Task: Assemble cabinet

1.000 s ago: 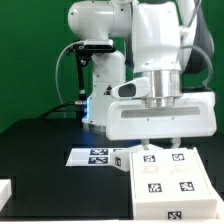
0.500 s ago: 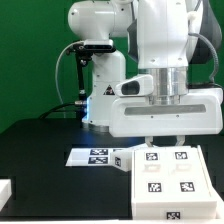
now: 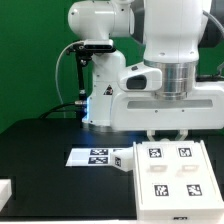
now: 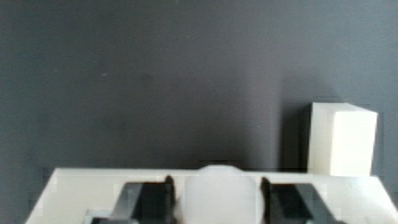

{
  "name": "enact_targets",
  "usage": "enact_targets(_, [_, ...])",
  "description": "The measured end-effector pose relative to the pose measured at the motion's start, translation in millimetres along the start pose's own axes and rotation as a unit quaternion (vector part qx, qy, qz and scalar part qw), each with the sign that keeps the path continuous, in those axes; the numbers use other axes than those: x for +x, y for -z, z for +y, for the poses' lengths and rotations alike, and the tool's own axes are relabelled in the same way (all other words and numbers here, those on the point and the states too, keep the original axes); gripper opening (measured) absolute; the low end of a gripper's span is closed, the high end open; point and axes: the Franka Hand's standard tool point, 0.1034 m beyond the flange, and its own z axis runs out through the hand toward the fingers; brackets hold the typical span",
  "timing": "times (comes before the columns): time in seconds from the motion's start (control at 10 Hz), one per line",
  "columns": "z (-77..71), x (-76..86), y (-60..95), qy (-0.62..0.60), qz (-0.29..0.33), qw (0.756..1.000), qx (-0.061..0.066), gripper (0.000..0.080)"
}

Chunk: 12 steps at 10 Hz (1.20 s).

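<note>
The white cabinet box (image 3: pixel 170 180), with four square tags on its top face, is at the exterior view's lower right. My gripper (image 3: pixel 165 138) stands over its far edge. In the wrist view the gripper (image 4: pixel 217 200) has its two dark fingers (image 4: pixel 151 200) closed on a rounded white part of the cabinet box (image 4: pixel 80 190). A separate upright white cabinet part (image 4: pixel 343 135) stands on the black table beyond the box. This rounded part between the fingers is a knob that can be told apart from the rest.
The marker board (image 3: pixel 95 156) lies flat on the black table to the exterior view's left of the box. A small white part (image 3: pixel 5 190) sits at the lower left edge. The robot base (image 3: pixel 100 80) stands behind.
My gripper has shifted to the exterior view's right and slightly up, and the cabinet box has moved with it.
</note>
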Motion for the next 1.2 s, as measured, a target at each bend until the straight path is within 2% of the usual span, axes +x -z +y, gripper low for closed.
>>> enact_targets(0.3, [-0.2,-3.9,0.6,0.002,-0.011,1.000,-0.002,0.0219])
enact_targets(0.4, [-0.2,-9.9,7.1,0.006,-0.038,0.999,-0.007,0.0219])
enact_targets(0.5, [-0.3,-9.3,17.4,0.006,-0.065,0.998,-0.008,0.0219])
enact_targets(0.6, [-1.9,-2.5,23.8,0.004,-0.089,0.996,-0.012,0.0219])
enact_targets(0.7, [-3.2,8.5,26.1,0.007,-0.111,0.994,-0.023,0.0219])
enact_targets(0.8, [-1.2,11.8,25.3,0.009,-0.128,0.991,-0.032,0.0219])
enact_targets(1.2, [-0.7,6.3,23.0,0.009,-0.132,0.991,-0.031,0.0219])
